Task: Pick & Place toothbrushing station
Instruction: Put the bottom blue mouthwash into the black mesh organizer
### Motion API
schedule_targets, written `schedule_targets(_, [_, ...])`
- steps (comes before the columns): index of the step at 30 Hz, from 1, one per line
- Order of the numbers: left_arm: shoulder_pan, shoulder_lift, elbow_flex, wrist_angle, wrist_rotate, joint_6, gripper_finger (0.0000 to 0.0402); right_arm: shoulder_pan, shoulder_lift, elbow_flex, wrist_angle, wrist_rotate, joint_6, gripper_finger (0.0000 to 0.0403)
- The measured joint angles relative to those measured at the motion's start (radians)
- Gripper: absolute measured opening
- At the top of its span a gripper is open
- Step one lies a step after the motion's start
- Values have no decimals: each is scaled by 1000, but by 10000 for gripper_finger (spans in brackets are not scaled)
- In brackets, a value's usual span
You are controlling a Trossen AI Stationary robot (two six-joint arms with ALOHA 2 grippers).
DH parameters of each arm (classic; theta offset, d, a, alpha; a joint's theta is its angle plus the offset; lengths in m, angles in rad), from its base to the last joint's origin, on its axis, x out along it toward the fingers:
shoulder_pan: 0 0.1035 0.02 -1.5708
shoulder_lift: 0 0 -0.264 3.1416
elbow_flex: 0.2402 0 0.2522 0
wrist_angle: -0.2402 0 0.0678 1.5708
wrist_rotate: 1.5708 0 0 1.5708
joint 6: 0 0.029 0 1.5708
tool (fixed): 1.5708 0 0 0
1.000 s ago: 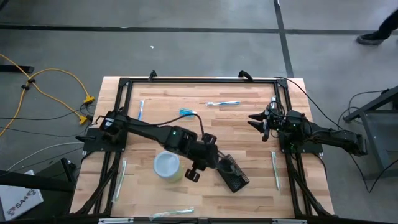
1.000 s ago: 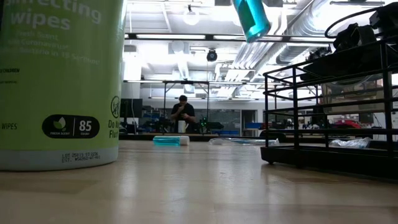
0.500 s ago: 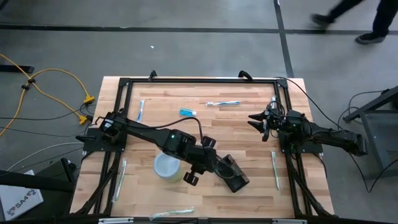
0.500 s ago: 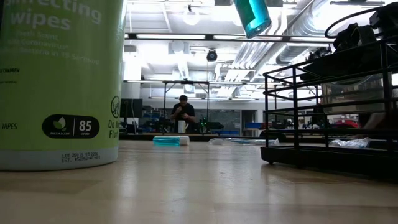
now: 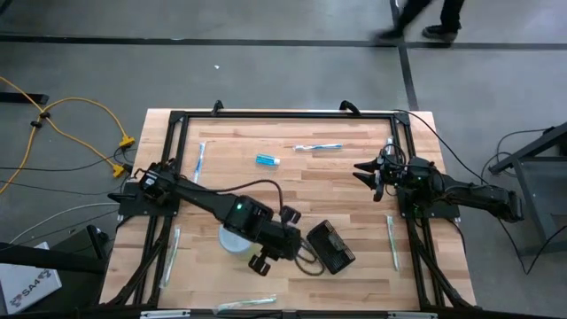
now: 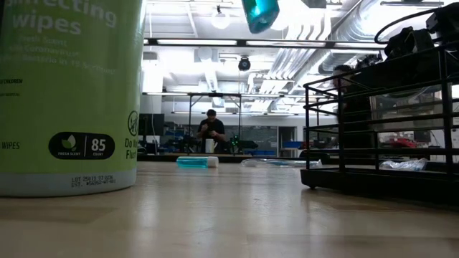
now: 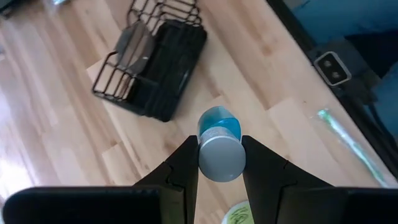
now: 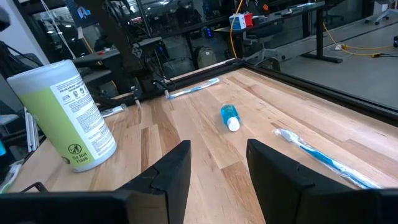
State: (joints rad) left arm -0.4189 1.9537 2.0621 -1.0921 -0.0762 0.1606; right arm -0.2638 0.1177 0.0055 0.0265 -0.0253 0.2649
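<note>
Nearby, wire-framed toothbrushing station, contents unclear.

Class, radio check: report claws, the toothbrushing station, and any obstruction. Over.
Left claw shut on small blue bottle, above the table. Right claw open, idle at right edge. Toothbrushing station on table, ungripped. Wipes canister close beside left arm.

Green wipes tub standing up on the wood table; small blue bottle lying flat; toothbrushes scattered about (yellow cable on floor).
</note>
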Motion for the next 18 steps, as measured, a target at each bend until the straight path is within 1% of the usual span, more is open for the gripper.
schedule_targets(3, [-19,0,0,4,0,-1,89,0,0,0,0,0,0,148])
schedule_targets(7, [-31,0,0,17,-5,-43,89,0,0,0,0,0,0,148])
schedule_targets(14, [-10,0,0,27,-22,-124,89,0,0,0,1,-5,10,148])
schedule_targets(18, [14,0,0,27,-34,-158,89,0,0,0,3,-9,142,148])
